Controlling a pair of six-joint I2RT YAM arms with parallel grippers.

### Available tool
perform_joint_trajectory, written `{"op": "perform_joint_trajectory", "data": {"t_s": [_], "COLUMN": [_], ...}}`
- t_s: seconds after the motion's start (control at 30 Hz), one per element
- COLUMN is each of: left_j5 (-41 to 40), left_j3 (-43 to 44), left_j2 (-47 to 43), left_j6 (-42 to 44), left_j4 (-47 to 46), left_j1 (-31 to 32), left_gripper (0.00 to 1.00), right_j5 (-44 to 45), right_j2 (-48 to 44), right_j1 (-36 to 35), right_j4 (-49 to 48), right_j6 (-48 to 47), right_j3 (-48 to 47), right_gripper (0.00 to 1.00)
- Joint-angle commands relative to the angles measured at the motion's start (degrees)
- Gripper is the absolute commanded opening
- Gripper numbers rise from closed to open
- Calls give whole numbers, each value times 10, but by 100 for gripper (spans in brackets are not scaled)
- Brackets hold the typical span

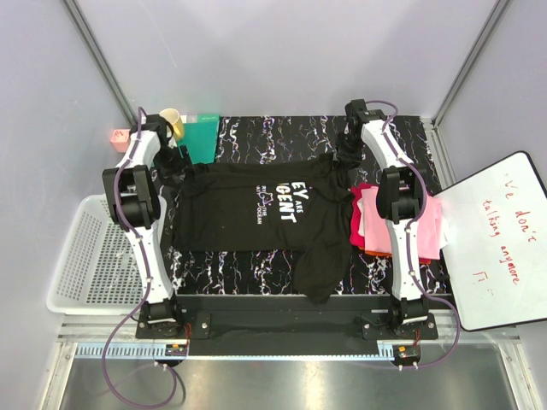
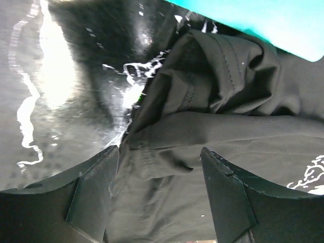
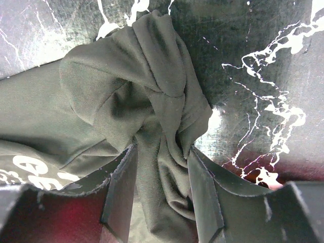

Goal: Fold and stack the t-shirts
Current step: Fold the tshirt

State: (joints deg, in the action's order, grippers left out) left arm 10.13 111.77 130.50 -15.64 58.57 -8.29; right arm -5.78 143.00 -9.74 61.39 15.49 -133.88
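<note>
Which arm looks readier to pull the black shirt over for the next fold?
Probably the left. The right end effector is part open over a bunch of the black t-shirt at its far right side; the left end effector is already closing over the cloth, gripping nothing yet.

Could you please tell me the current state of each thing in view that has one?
black t-shirt: unfolded, mostly spread out, lettering up, far corners bunched.
left pincer: open, fingers apart over one bunched corner of the shirt.
right pincer: part open over the bunched cloth of the other far corner.
pink and red t-shirts: folded, stacked to the right of the black one.
</note>
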Motion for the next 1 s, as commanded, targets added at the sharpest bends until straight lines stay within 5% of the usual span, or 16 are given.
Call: {"op": "perform_joint_trajectory", "data": {"t_s": [0.0,0.1,0.2,0.23,0.67,0.97], "left_j5": [31,31,27,25,2,-53], "left_j3": [-2,-3,-4,-3,0,-97], "left_j2": [13,15,14,13,-69,-131], "left_j6": [-7,-4,-3,-3,30,54], "left_j4": [-17,-16,-17,-17,-6,6], "left_j1": [1,1,1,1,6,33], "left_gripper": [68,58,22,0,0,0], "right_j5": [-18,-14,-5,-3,-5,-6], "right_j2": [-28,-30,-35,-36,-35,-33], "right_j1": [1,1,1,1,1,1], "right_j4": [1,1,1,1,0,1], "right_j6": [6,7,5,4,9,13], "right_j3": [-22,-20,-21,-23,-26,-32], "right_gripper": [52,59,67,68,73,79]}}
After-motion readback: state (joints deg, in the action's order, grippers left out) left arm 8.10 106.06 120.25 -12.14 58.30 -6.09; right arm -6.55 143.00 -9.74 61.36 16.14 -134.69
